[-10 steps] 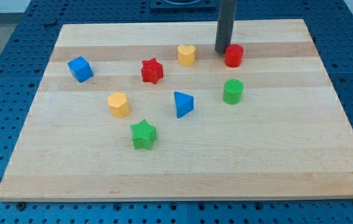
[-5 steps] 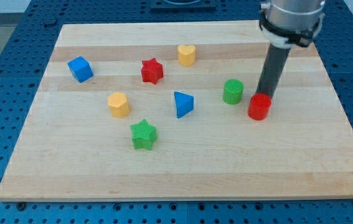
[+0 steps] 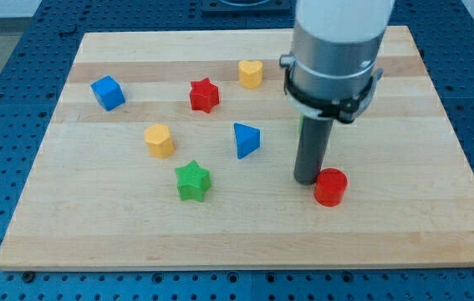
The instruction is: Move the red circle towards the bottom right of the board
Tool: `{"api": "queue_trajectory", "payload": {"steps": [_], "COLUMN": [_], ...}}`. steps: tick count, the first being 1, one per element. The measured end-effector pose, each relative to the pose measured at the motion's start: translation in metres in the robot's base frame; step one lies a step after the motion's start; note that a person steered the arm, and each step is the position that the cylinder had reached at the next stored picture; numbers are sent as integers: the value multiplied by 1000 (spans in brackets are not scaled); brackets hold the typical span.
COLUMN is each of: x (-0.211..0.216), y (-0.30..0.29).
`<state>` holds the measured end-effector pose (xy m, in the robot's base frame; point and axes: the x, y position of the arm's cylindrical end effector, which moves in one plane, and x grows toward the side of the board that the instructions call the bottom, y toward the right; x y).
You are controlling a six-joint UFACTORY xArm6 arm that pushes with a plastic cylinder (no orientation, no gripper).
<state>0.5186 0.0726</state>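
Far to the view's left of my tip point(image 3: 306, 180) sit the green star point(image 3: 192, 181) and blue triangle point(image 3: 246, 140), clear of the route. I carry no pincer, so nothing opens or grips. The red circle point(image 3: 330, 186) touches my tip's lower right: the push appears underway. Next, I judge, keep driving down-right; open desk point(image 3: 420, 226) remains before its edges.

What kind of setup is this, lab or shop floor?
Likely a lab bench: a wooden board on a blue perforated table, small coloured blocks such as the red circle, my tip just left of it.
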Motion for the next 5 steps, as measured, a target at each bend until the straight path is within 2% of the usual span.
{"api": "queue_trajectory", "payload": {"steps": [3, 5], "x": [29, 29], "y": [89, 109]}}
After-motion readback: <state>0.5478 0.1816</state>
